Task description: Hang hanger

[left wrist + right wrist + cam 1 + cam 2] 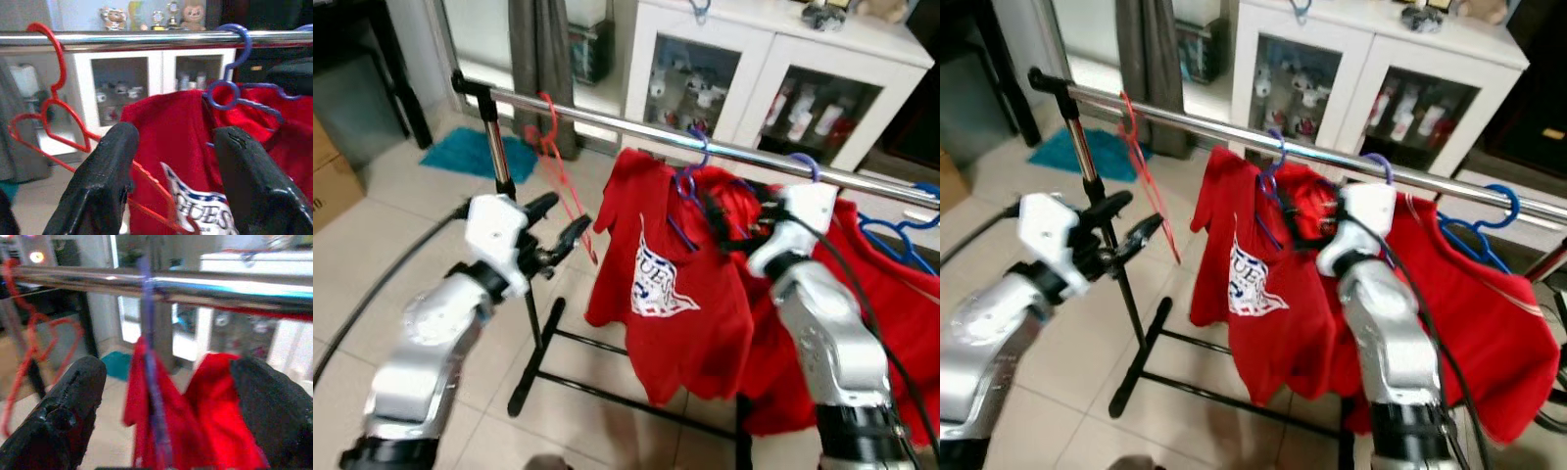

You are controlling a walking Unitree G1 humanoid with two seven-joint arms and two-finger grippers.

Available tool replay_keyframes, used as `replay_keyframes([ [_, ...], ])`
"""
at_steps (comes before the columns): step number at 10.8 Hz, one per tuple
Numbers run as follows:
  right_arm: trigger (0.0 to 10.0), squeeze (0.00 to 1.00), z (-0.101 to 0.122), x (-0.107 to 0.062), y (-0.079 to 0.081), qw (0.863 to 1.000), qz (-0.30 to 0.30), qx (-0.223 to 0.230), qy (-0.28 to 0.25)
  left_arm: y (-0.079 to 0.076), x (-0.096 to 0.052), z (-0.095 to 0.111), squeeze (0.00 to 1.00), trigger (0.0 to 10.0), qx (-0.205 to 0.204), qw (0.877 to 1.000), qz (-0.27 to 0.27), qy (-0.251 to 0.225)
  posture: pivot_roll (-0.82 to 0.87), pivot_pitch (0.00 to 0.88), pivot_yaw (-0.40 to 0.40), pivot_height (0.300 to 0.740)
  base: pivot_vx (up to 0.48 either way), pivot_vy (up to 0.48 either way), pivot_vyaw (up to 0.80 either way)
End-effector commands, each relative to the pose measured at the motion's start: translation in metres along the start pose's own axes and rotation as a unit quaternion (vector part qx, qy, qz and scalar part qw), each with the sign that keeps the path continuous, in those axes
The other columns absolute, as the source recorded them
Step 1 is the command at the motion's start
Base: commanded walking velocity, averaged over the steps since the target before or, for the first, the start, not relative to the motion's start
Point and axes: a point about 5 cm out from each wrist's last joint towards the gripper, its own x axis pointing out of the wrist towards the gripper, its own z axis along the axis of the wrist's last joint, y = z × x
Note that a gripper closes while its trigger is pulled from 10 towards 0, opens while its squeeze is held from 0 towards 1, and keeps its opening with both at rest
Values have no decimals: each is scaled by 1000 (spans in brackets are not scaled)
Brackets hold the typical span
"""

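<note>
A chrome garment rail (636, 125) crosses the scene from near left to far right on a black stand (533, 333), in front of a white glass-door cabinet (759, 78) on a pale tiled floor (401, 225). A red T-shirt (671, 284) with a white and blue print hangs near the middle of the rail on a purple hanger (693, 162), its hook over the bar. More red fabric (901, 294) hangs to the right, beside a blue hanger (901, 230) and a second purple hook (806, 164) on the rail.

The right arm reaches up into the red shirts, its white wrist just below the rail. The right gripper (168, 406) has its two black fingers (63, 416) spread wide, released and holding nothing; between them in the right wrist view run the purple hanger's stem and the red cloth, with clear space on either side.

The left gripper (560, 233) hovers left of the printed shirt, beside the stand's upright post. Its fingers (105, 171) are likewise parted wide and empty, with the shirt's collar and print seen in the gap beyond them.

An empty red hanger (563, 181) hangs by its hook at the left end of the rail, just beyond the left gripper's tips; whether a tip touches its lower wire cannot be told. A teal mat (475, 152) lies on the floor at far left.
</note>
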Motion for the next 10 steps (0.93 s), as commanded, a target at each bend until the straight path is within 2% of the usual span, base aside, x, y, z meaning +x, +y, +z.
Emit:
replay_keyframes([
  [1, 10000, 1000, 4, 3, -7, 1000, 7, 14, 17, -5, 1, 2, 0, 10000, -18, 999, -42, 1, 136, 0, -80, 740, 0, 0, 0],
  [2, 10000, 1000, 1, 11, -6, 998, 28, -9, 52, -8, 0, 1, 0, 10000, -29, 995, -89, 20, 129, 0, -75, 740, 0, 0, 0],
  [3, 10000, 1000, 0, 18, -7, 997, 31, -18, 71, -10, -2, -1, 0, 10000, -34, 993, -112, 31, 133, 0, -76, 740, 0, 0, 0],
  [4, 10000, 933, 3, 34, -10, 995, 26, -12, 94, -12, -8, -4, 0, 10000, -37, 986, -149, 59, 148, 0, -91, 740, 0, 0, 0],
  [5, 10000, 0, 1, 51, -8, 992, 34, -19, 123, -11, -12, -7, 0, 10000, -33, 983, -161, 79, 149, 0, -90, 740, 0, 0, 0],
  [7, 10000, 0, 1, 69, -12, 988, 24, 1, 152, -12, -13, -8, 0, 10000, -37, 981, -168, 86, 156, 0, -88, 740, 0, 0, 0],
  [10, 10000, 0, 7, 79, -31, 981, 9, 45, 190, -16, -15, -9, 0, 10000, -39, 978, -184, 93, 156, 0, -94, 740, 0, 0, 0],
])
